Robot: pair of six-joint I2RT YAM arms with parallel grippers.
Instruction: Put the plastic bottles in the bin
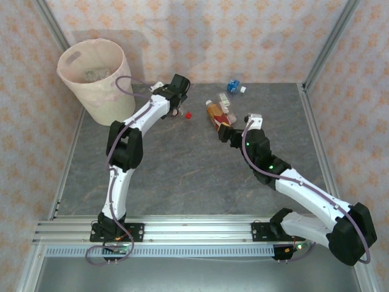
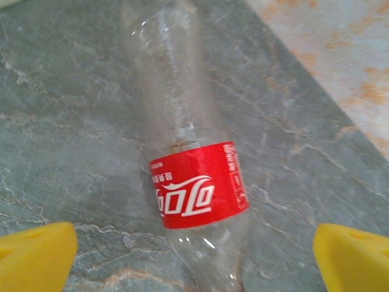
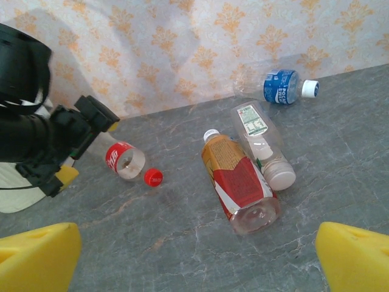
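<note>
A clear bottle with a red label (image 2: 197, 193) lies on the grey table, and my left gripper (image 2: 194, 267) hovers over it, open, its yellow fingertips (image 2: 36, 255) wide on either side and apart from it. The same bottle (image 3: 124, 161) has its red cap (image 3: 153, 177) on. My right gripper (image 3: 197, 261) is open and holds nothing; it is short of an orange-and-red bottle (image 3: 240, 182) and a white-labelled bottle (image 3: 261, 143) lying side by side. A blue-labelled bottle (image 3: 282, 85) lies by the back wall. The cream-pink bin (image 1: 91, 73) stands at the back left.
The left gripper (image 1: 176, 106) is right of the bin, and the right gripper (image 1: 230, 131) is near the table's middle. The red cap (image 1: 189, 115) lies between them. Patterned walls and metal frame posts close in the back and sides.
</note>
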